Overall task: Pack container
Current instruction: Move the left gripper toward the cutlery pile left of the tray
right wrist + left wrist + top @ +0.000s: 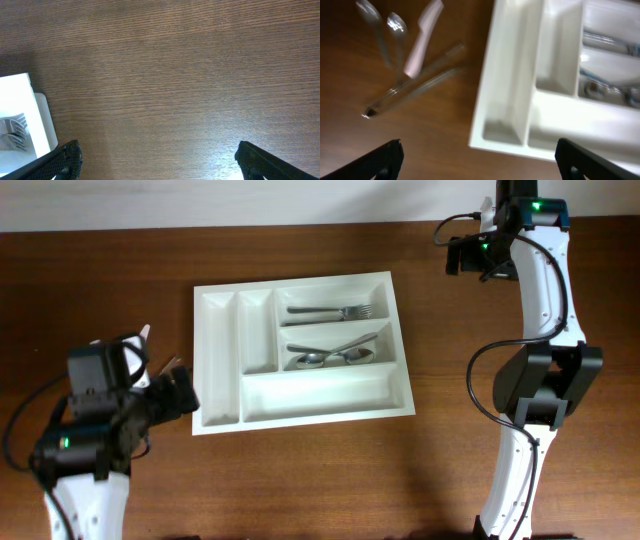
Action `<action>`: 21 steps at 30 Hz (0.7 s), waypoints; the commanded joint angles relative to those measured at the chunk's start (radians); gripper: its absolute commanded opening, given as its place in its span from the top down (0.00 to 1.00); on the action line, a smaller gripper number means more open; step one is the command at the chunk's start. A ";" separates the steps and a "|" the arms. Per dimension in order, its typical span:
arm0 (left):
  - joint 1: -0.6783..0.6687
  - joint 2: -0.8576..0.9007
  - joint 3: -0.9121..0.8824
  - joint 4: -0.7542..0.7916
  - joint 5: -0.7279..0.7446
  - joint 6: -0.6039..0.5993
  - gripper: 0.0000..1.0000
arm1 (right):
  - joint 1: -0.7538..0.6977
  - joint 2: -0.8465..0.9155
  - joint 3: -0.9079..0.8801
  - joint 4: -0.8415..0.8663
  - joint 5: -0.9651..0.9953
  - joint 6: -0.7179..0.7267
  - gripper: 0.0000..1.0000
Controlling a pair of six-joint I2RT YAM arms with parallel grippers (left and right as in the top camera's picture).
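A robotics lab bench dressed with kitchenware: a white jointed left arm (85,500) and right arm (546,280), trailing black cables (471,385), stand at a dark brown wood-grain table (100,280) holding a large white rectangular plastic cutlery tray (315,393)

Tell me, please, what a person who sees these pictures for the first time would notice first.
The eye goes first to the white container in the middle of the dark wooden table, with forks in its top wide compartment and spoons in the one below. Next comes the loose cutlery lying on the table beside the container's left edge, near the left arm.
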 commanded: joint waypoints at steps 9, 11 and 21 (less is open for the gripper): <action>-0.002 0.131 0.036 -0.010 0.439 -0.006 0.01 | -0.008 -0.004 -0.001 0.002 -0.005 -0.006 0.01; -0.002 0.139 0.036 -0.004 0.439 -0.006 0.01 | -0.008 -0.004 -0.001 0.002 -0.005 -0.007 0.01; 0.034 0.149 0.036 -0.061 0.122 -0.111 0.01 | -0.008 -0.004 -0.001 0.002 -0.005 -0.006 0.01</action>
